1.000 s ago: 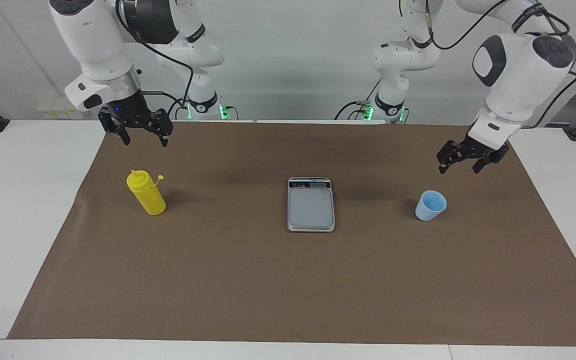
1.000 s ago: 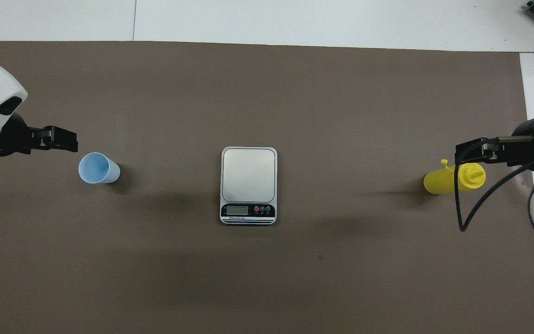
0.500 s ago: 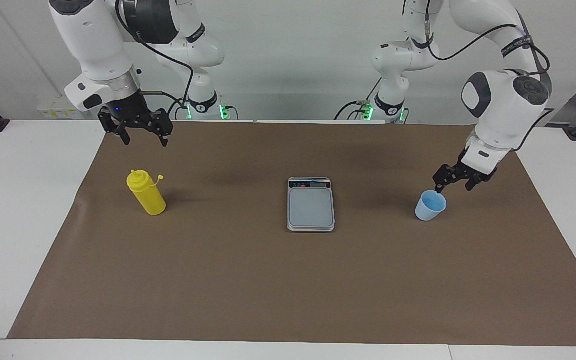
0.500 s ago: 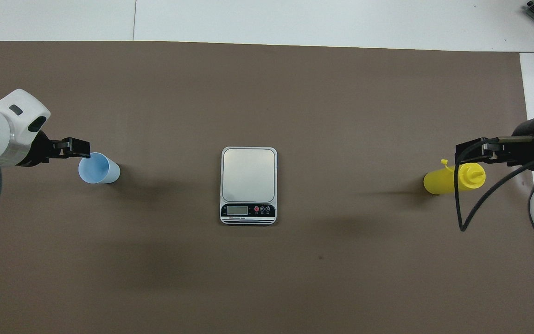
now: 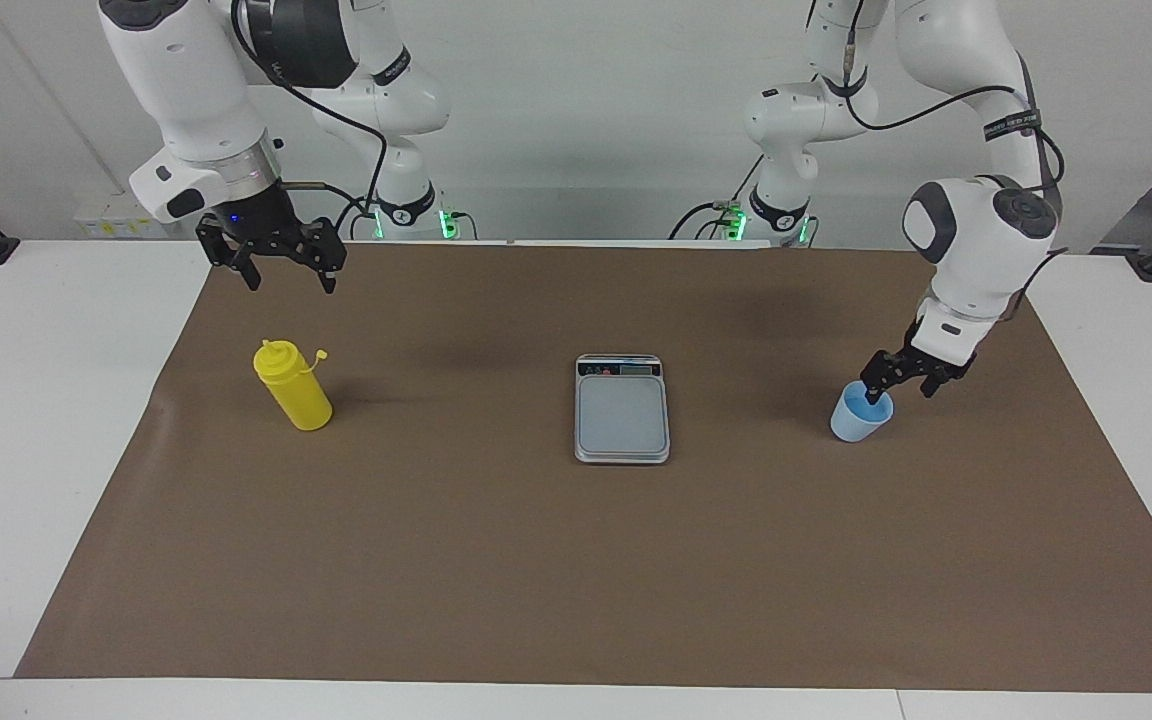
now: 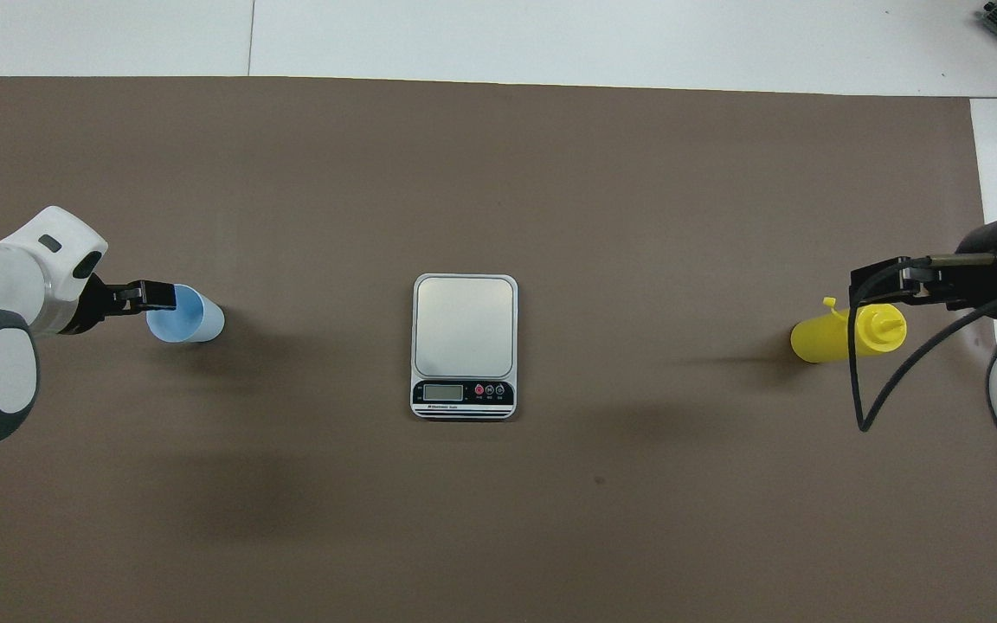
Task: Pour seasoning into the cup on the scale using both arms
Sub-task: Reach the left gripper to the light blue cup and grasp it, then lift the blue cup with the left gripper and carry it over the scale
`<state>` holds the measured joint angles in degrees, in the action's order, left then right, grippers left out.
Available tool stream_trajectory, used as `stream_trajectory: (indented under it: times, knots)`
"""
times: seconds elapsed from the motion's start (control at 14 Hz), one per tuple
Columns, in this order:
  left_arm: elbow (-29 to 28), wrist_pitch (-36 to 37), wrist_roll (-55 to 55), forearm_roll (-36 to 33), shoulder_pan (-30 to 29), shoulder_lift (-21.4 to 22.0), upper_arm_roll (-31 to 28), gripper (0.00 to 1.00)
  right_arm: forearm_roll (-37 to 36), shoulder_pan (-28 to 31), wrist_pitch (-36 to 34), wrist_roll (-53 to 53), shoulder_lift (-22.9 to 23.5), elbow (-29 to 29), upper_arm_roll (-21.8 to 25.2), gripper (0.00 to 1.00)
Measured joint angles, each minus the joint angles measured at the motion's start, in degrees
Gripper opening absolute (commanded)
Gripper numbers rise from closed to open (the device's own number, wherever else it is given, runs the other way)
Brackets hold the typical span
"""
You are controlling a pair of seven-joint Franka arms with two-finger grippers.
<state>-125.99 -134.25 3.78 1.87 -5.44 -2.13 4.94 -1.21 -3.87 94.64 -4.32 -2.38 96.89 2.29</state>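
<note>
Facing view shows the main change: a second ago the left gripper hung well above the cup toward the desk's edge; now it has come down to the cup's rim, fingers spread apart, one dipping inside the mouth and the other outside the wall on the left arm's side, nothing clamped. The cup itself has not shifted; it stands upright on the brown mat, its open mouth up and its long axis vertical, at about three o'clock from the scale in this view and well apart from it. In the overhead view the same gripper covers the cup's rim at nine o'clock from the scale. The right gripper has stayed where it was, waiting in the air over the mat at roughly twelve o'clock from the seasoning, fingers released and empty. The seasoning bottle has not moved either: it stands on its base at nine o'clock from the scale in the facing view, long axis upright, ribbed nozzle on top, its small tethered cap sticking out toward the scale. The scale lies flat at the middle of the mat on the white desk, its long axis running toward the robots, display strip on the edge nearer them, plate bare.
</note>
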Motion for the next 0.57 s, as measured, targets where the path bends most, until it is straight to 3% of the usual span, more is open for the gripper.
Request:
stream_trajectory:
  times: [0.57]
  knots:
    - [-2.4, -3.9, 0.6, 0.0, 0.0, -1.9, 0.2, 1.00, 0.0, 0.0, 0.0, 0.0, 0.0, 0.0, 0.0, 1.00]
